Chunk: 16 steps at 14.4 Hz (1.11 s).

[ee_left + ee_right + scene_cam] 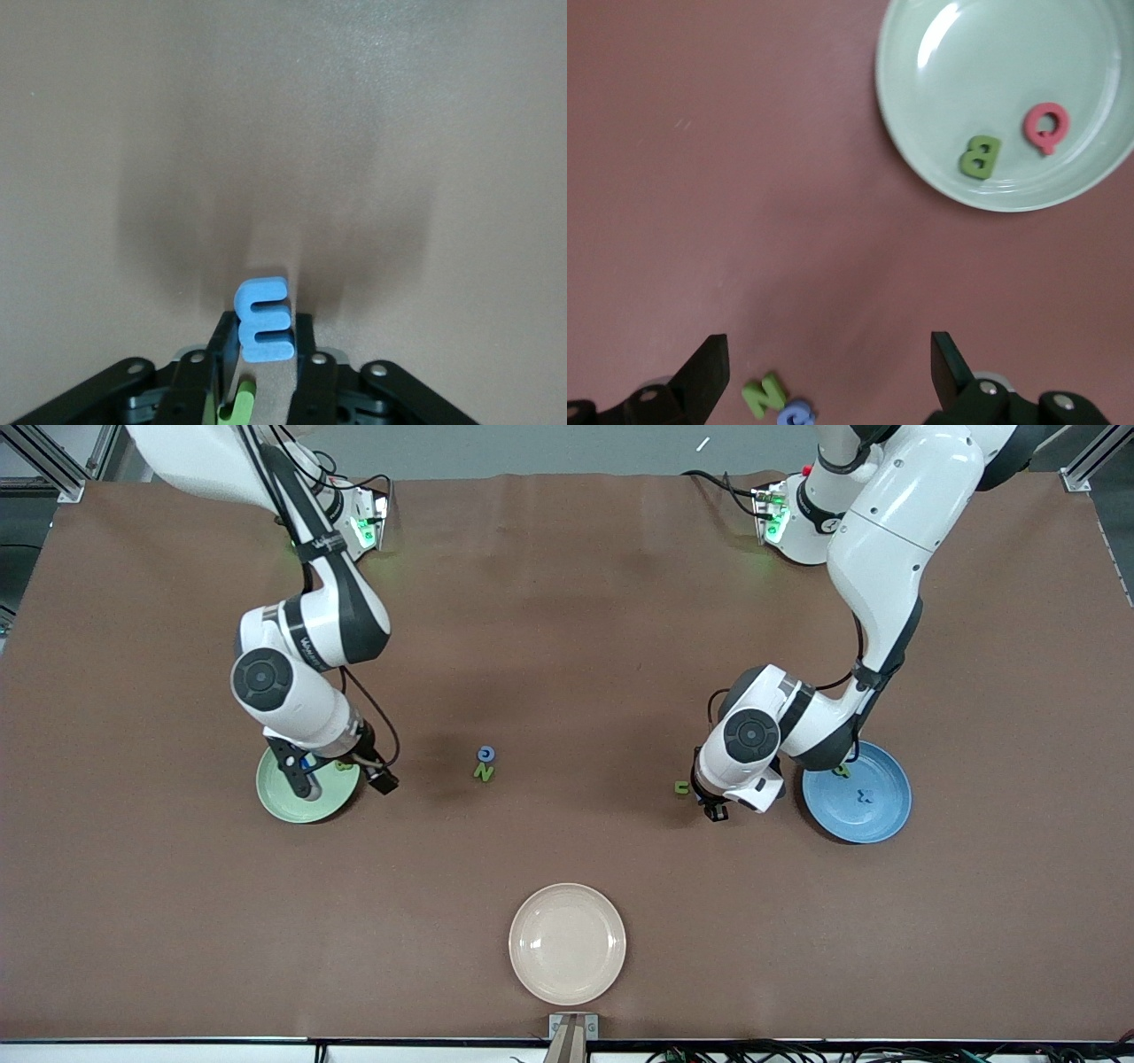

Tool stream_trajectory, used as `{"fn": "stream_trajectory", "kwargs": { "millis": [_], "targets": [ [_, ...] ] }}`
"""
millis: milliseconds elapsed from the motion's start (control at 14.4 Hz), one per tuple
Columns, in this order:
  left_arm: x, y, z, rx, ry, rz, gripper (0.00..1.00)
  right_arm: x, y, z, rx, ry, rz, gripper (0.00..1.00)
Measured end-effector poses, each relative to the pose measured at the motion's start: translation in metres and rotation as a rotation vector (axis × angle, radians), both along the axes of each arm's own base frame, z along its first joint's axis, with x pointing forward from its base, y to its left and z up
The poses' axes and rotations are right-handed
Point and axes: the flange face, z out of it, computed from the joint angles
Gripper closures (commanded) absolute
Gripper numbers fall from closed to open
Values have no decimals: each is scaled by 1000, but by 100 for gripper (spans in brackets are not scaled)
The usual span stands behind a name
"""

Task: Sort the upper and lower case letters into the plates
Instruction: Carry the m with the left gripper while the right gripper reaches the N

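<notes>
While the sorting is partly done, the front view shows the green plate (306,797) under the right gripper (306,775) and the blue plate (873,815) beside the left gripper (713,808), which is low over the surface just beside the green u (680,786). The blue plate holds a blue x (865,796) and a green letter (842,771) at its rim; a blue G (485,754) and green N (483,772) lie touching mid-surface, between the arms, and the cream plate (567,943) is bare. In the left wrist view, the jaws are pinched on a blue m (264,319), with the u under them. In the right wrist view, the jaws stand wide and hold nothing, and a green B (980,156) and pink Q (1046,127) lie in the green plate. Seemingly four letters are placed; the m, u, G and N remain.
</notes>
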Motion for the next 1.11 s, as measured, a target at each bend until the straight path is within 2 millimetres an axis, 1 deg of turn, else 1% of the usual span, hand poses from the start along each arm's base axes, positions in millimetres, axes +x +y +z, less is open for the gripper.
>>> {"fn": "stream_trajectory", "kwargs": {
  "millis": [139, 278, 418, 626, 835, 905, 1044, 1114],
  "targets": [
    [0, 0, 0, 4, -4, -9, 80, -6, 17, 1, 3, -5, 84, 0],
    [1, 1, 1, 12, -13, -45, 84, -13, 35, -1, 3, -5, 159, 0],
    [6, 3, 5, 6, -23, -140, 85, -20, 57, -6, 2, -5, 257, 0],
    [14, 5, 22, -1, -48, -330, 85, -26, 86, -25, -1, -12, 336, 1],
    [20, 15, 43, 11, -54, -537, 85, -24, 101, -37, 8, -58, 361, 11],
    [21, 20, 49, 20, -40, -618, 85, -25, 104, -42, 9, -64, 369, 18],
    [22, 34, 58, 38, 2, -754, 85, -28, 112, -53, 8, -71, 382, 28],
    [25, 45, 63, 43, 24, -823, 85, -30, 116, -60, 7, -74, 389, 28]
  ]
}}
